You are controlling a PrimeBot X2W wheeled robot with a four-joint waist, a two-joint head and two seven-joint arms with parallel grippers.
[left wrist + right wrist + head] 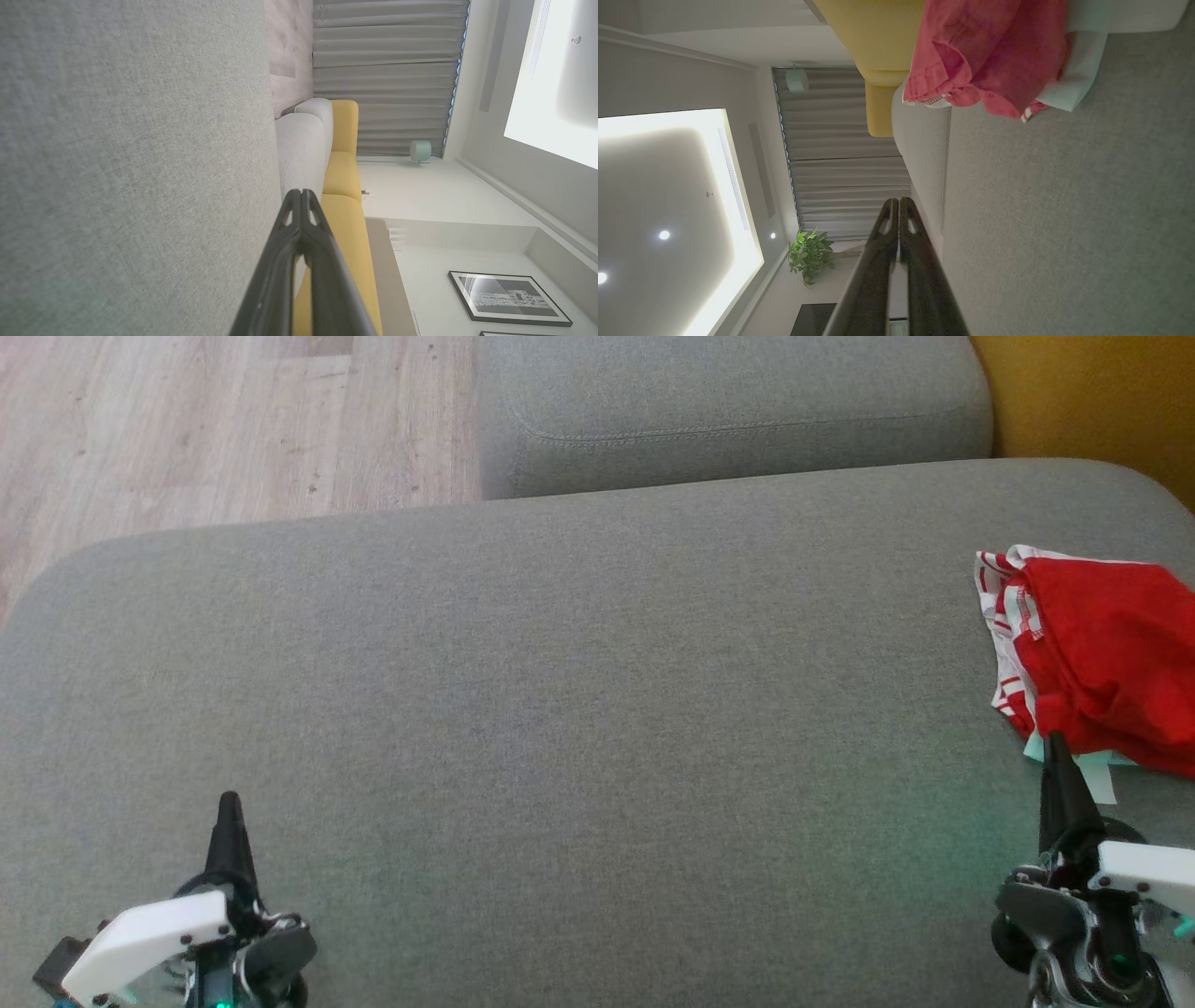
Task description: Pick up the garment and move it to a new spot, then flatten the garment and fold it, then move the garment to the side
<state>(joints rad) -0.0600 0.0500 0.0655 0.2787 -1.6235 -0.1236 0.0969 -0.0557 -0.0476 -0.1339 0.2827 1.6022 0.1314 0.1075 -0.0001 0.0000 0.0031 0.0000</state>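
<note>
The garment point(1092, 658) is red with red-and-white striped trim, lying crumpled at the right edge of the grey cushion point(579, 728). My right gripper point(1058, 747) is shut and empty, its tip just short of the garment's near edge. In the right wrist view the shut right gripper point(899, 201) points past the garment point(990, 56), which lies ahead and to the right. My left gripper point(229, 800) is shut and empty over the cushion's near left part, far from the garment. The left wrist view has the left gripper point(301, 192) closed beside the grey fabric.
A second grey cushion point(728, 411) sits behind the first. Wooden floor point(224, 420) lies at the far left. A yellow seat point(1092, 392) borders the far right. The broad middle of the near cushion is bare fabric.
</note>
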